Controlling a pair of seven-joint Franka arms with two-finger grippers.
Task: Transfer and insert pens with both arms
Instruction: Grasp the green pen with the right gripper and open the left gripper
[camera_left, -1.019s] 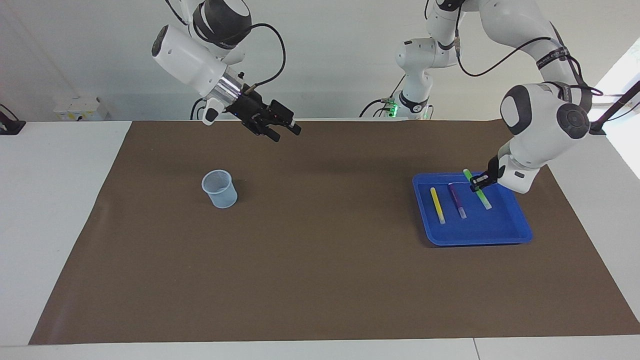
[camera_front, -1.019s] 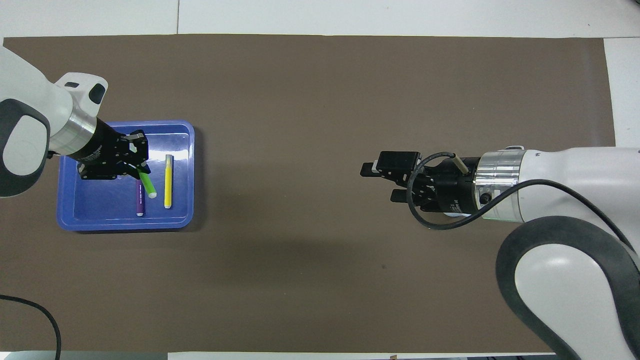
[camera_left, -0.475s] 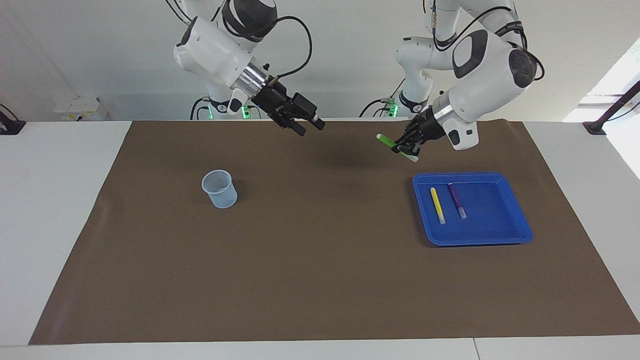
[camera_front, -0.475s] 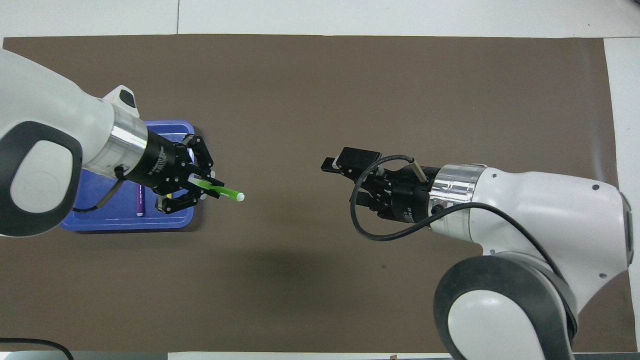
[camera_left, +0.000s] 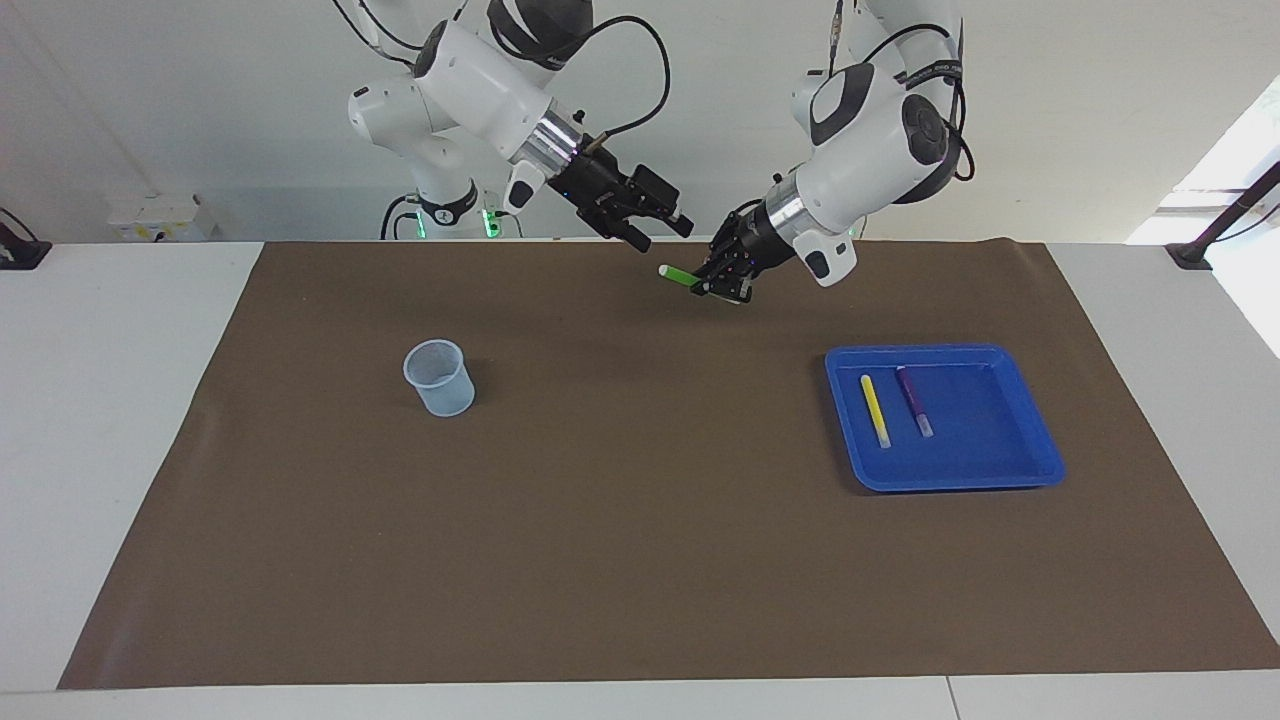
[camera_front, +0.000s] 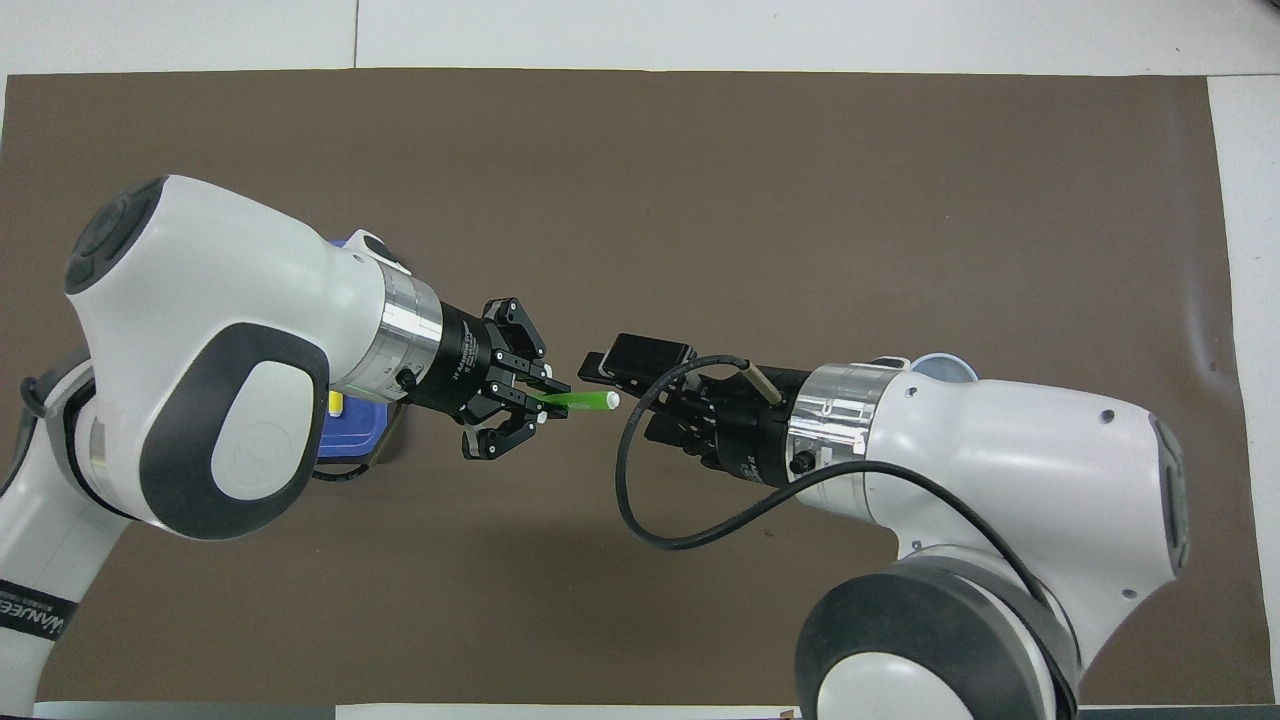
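Left gripper (camera_left: 722, 283) is pinched on the green pen (camera_left: 678, 276), up in the air over the middle of the brown mat (camera_left: 640, 560), mid-length; pale tip points at the right gripper (camera_left: 660, 228). Right gripper's fingers are spread, nothing in them, close to the pen tip but apart. Yellow pen (camera_left: 875, 410) and purple pen (camera_left: 914, 400) lie side by side in the blue tray (camera_left: 1010, 465) toward the left arm's end. Pale blue cup (camera_left: 438, 377) stands upright toward the right arm's end. White worktop (camera_left: 90, 420) shows around the mat; plain white wall (camera_left: 200, 100).
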